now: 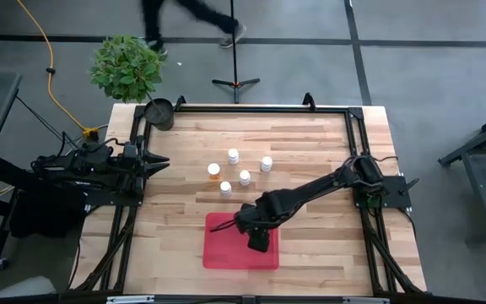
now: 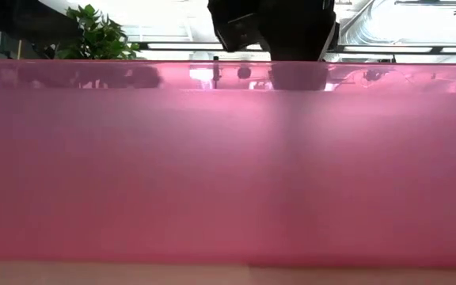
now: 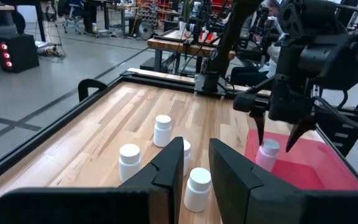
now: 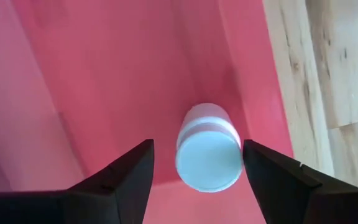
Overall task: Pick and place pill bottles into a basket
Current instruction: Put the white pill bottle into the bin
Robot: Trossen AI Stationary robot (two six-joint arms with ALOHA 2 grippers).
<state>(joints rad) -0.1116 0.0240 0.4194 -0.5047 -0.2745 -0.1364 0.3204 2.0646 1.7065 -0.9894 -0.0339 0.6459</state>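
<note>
Right gripper (image 4: pixel 194 165): over the flat, shallow red plastic basket (image 1: pixel 226 253), jaws parted on either side of a small white-capped pill bottle (image 4: pixel 208 148); nothing clamped, a sliver of red showing between each finger and the cap.
Released bottle: upright on the basket floor, close to the wall on the wooden-tabletop side.
Risk at the fingers: gaps on both sides look narrow; any sideways drift while lifting, and a finger clips the cap and tips the bottle.
Risk at the basket wall: a tipped bottle rolls, possibly against the low rim or over it onto the pale wooden tabletop (image 1: pixel 310 152).
Remaining bottles: five small cylinders with round white caps (image 1: pixel 244 176), one with an orange body (image 1: pixel 214 171), clustered on the tabletop just beyond the basket, near one another.
Risk at the cluster: tight spacing; a finger reaching for one likely nudges a neighbour over.
Left gripper (image 3: pixel 194 171): parked at the tabletop's left edge, fingers part open, empty, well apart from the basket; no hazard judged there.
</note>
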